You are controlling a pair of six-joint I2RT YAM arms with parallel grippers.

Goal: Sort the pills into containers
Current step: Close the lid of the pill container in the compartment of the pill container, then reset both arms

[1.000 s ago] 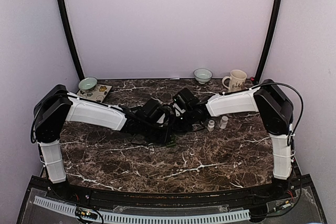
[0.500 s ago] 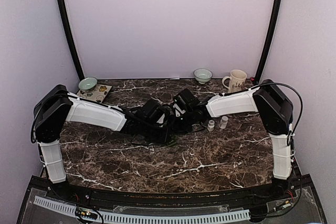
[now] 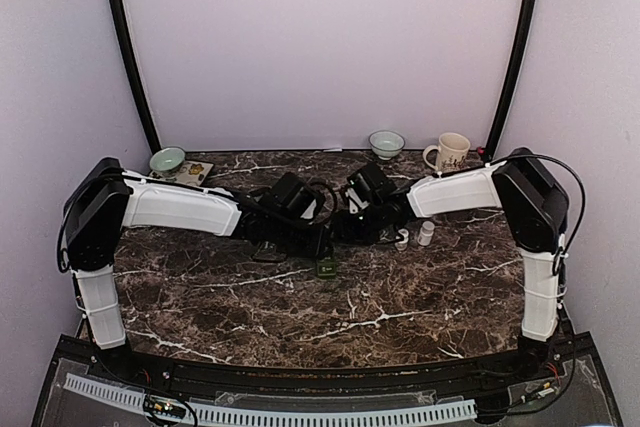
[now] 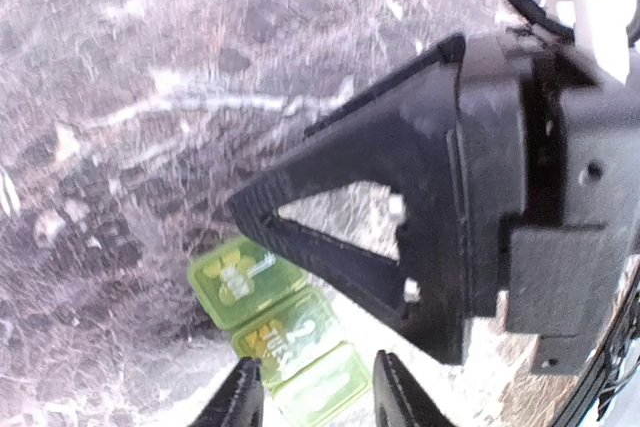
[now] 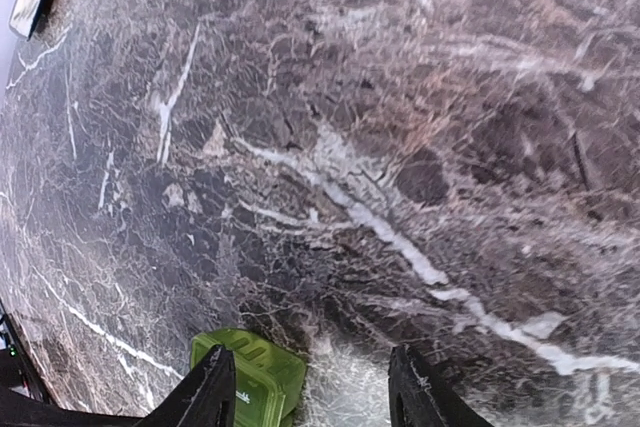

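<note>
Both pincers hang low and close together over the middle of the marble table (image 3: 400,307). The left pincer (image 4: 318,402) has its fingers parted a moderate way and grips nothing. The right pincer (image 5: 315,387) stands wider, with part of the green box showing in its gap. Just on the near side of them the green box (image 4: 275,332) lies flat on the table, free of both. One end of it shows below the left fingers, and a corner sits just inside one finger of the right pincer. It has three compartments in a row under translucent numbered lids, which look to be down, though I cannot be sure. I see no loose pills anywhere. A little farther back, beside the right arm, stand two small white bottles (image 3: 413,236), and along the back wall sit a mug (image 3: 449,153), two bowls (image 3: 386,143) and a patterned card (image 3: 185,176). The crowding worries me. From the left wrist the right arm's black head fills much of the view, so a careless reach by either arm could knock them together. It could also shove the light box across the slick marble. A swing of the right forearm might topple the bottles, and pills dropped on shut lids would bounce away.
</note>
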